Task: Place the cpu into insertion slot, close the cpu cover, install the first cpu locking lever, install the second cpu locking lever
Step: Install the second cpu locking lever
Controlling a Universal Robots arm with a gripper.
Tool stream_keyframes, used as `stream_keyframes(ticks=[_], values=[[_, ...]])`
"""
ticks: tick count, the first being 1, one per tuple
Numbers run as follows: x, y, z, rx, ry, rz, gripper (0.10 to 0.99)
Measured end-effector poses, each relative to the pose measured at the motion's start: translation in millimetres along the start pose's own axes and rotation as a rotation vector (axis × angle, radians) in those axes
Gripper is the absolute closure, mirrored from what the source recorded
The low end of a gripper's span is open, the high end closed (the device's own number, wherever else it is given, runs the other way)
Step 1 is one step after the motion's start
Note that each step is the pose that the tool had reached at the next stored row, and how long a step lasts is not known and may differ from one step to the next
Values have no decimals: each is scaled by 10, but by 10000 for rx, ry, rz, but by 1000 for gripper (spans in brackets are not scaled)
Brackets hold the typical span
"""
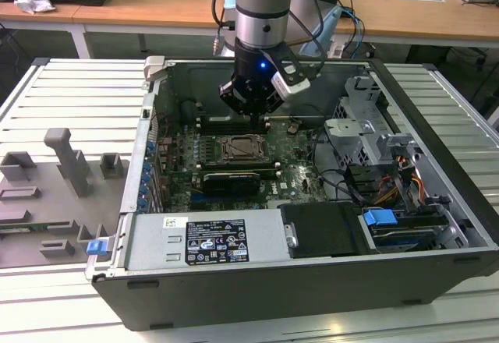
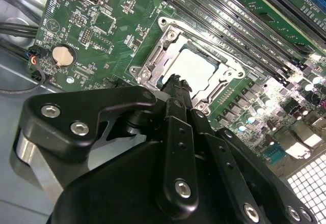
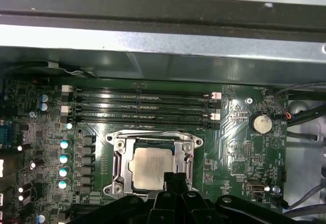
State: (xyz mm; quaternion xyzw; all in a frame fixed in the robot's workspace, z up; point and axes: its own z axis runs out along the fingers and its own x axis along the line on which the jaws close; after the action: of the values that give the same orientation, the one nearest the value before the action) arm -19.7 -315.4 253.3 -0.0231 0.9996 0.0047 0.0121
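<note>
The cpu (image 3: 151, 167), a pale silvery square, lies flat in the insertion slot (image 1: 238, 150) on the green board. The cpu cover (image 3: 120, 159), a silver frame, lies down around it, with the chip showing through its cut-out. In the second wrist view the cpu (image 2: 196, 66) and the cover (image 2: 157, 57) sit just past my fingertips. My black gripper (image 3: 174, 179) hangs above one edge of the socket with its fingers pressed together and nothing between them. In the exterior view the gripper (image 1: 255, 114) hovers over the socket, inside the open case.
Long black memory slots (image 3: 142, 107) run beside the socket, near the case's metal wall (image 3: 163, 46). A black graphics card (image 1: 231, 181) lies in front of the socket. Drive cages and cables (image 1: 374, 164) fill the exterior view's right. Grey fixtures (image 1: 66, 164) stand outside the case.
</note>
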Motion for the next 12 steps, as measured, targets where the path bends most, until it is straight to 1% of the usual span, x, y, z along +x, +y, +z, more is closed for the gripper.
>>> stream_keyframes(ticks=[12], values=[[1,-23,-9,14,1,1,980]])
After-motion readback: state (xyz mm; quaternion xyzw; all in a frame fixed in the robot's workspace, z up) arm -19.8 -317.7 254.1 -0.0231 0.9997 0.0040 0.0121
